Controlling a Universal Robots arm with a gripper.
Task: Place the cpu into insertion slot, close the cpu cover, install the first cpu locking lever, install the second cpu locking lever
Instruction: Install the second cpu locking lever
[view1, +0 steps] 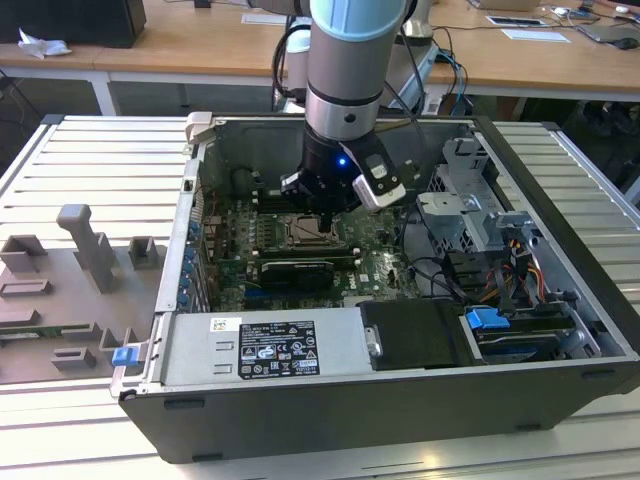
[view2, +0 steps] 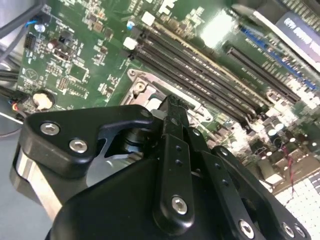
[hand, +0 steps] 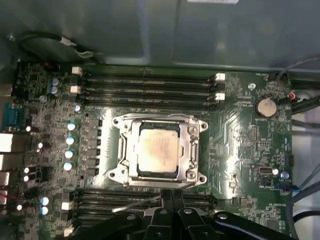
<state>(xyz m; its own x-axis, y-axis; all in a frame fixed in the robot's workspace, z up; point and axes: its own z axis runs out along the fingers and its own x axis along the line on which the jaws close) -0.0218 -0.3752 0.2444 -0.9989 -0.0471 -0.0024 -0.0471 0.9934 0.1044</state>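
The hand (hand: 172, 196), fingers closed together and holding nothing, hangs over the green motherboard (hand: 240, 130) inside the open computer case (view1: 560, 260), with the cpu (hand: 158, 149) seated in the insertion slot (hand: 116, 150) just beyond its fingertips and the cpu cover (hand: 186, 145) lying flat around the chip.

Even overhead light; glare patch on motherboard (view2: 220, 30) in second wrist view; case interior dim, wrist views slightly soft.
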